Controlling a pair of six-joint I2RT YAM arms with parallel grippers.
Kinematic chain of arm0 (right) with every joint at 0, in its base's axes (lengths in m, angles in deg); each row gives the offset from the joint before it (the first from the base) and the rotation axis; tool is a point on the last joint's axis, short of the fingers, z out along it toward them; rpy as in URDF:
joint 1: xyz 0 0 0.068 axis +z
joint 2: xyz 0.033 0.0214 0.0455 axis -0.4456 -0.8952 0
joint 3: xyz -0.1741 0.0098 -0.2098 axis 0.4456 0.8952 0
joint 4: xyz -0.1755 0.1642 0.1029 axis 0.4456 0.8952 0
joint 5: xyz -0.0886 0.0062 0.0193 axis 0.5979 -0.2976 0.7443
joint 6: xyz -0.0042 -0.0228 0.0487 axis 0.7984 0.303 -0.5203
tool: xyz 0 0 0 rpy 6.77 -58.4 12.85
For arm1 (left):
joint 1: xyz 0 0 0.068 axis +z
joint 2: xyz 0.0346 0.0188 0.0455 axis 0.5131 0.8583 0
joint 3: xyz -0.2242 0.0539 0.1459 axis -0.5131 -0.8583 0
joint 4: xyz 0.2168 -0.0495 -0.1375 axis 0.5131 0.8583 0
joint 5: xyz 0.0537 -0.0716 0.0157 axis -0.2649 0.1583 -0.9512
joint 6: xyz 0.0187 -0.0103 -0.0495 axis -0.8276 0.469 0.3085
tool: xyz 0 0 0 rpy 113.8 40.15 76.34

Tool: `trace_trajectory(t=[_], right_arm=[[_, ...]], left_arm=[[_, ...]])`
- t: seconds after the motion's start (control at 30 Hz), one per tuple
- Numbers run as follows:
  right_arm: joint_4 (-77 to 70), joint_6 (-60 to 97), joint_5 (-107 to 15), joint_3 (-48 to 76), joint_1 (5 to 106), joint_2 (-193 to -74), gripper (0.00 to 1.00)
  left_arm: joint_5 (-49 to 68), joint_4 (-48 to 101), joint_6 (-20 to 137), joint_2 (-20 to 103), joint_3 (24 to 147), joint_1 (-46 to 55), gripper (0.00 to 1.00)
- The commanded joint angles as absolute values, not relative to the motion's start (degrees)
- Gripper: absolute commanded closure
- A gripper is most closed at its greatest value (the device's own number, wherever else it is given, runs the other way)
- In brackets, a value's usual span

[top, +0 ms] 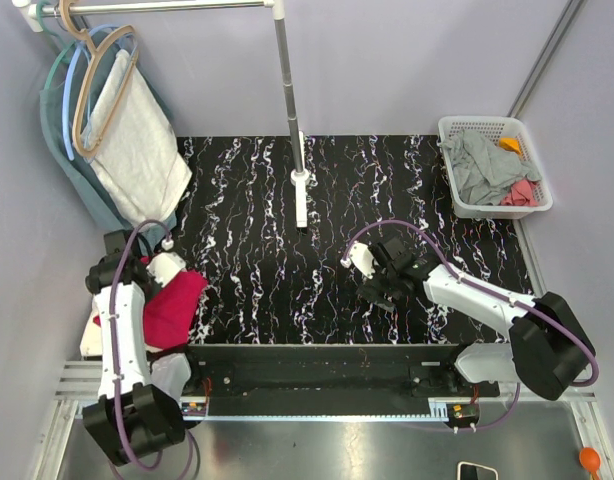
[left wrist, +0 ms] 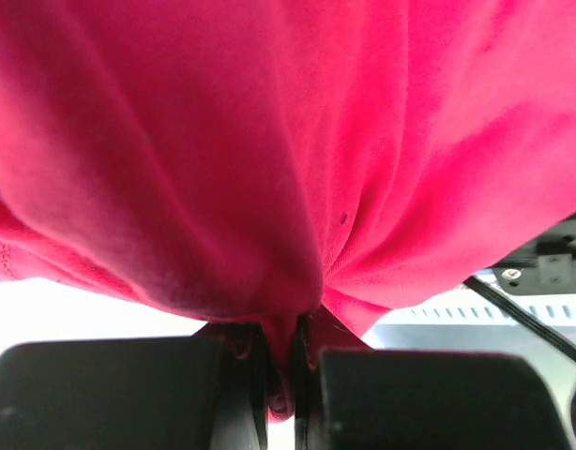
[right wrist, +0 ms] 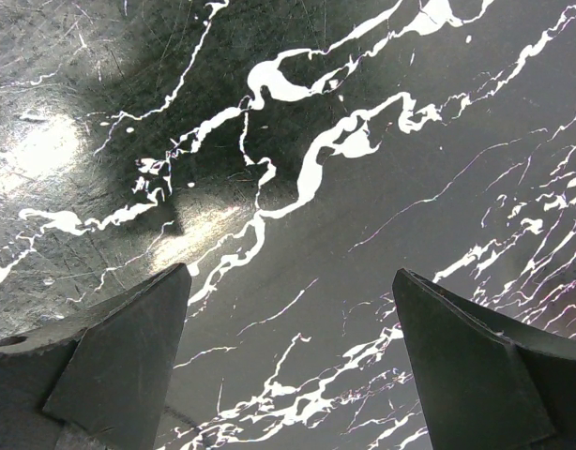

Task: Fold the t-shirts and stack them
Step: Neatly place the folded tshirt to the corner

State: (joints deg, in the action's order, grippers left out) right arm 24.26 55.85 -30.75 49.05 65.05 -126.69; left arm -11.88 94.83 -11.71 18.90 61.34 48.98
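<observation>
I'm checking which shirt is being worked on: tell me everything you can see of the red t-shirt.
The red t-shirt is bright crimson, soft and cotton-like, crumpled and unfolded at the left edge of the table. The left hand is shut on a gathered pinch of it, creases fanning out from the grip.

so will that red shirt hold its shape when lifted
Probably floppy: the red shirt bunches into creases where the left pincer is shut on it. It would likely drape and trail, as the cloth sags in soft folds.
</observation>
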Motion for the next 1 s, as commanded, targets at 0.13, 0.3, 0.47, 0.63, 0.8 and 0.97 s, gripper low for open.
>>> trace_trajectory(t=[0.13, 0.3, 0.47, 0.63, 0.8, 0.97], right_arm=[[23.52, 55.28, -29.78, 48.93, 65.39, -127.43, 0.00], [23.52, 55.28, -29.95, 48.84, 65.40, -127.95, 0.00], [23.61, 55.19, -30.13, 48.40, 65.40, -128.57, 0.00], [24.14, 54.67, -30.13, 48.49, 65.40, -128.66, 0.00], [24.84, 54.58, -29.78, 48.14, 65.40, -128.57, 0.01], [26.16, 53.87, -30.22, 46.73, 65.40, -129.36, 0.00]], left_arm=[[-8.85, 87.62, -26.98, 19.88, 59.03, 64.78, 1.00], [-6.12, 82.35, -31.74, 24.89, 59.03, 75.23, 1.00], [-5.15, 78.92, -31.22, 32.72, 60.70, 77.98, 1.00], [-3.92, 76.28, -28.50, 38.77, 61.85, 78.07, 1.00], [-4.53, 74.16, -26.30, 44.06, 63.16, 78.07, 1.00], [-4.27, 74.07, -24.45, 46.26, 65.10, 78.07, 0.57]])
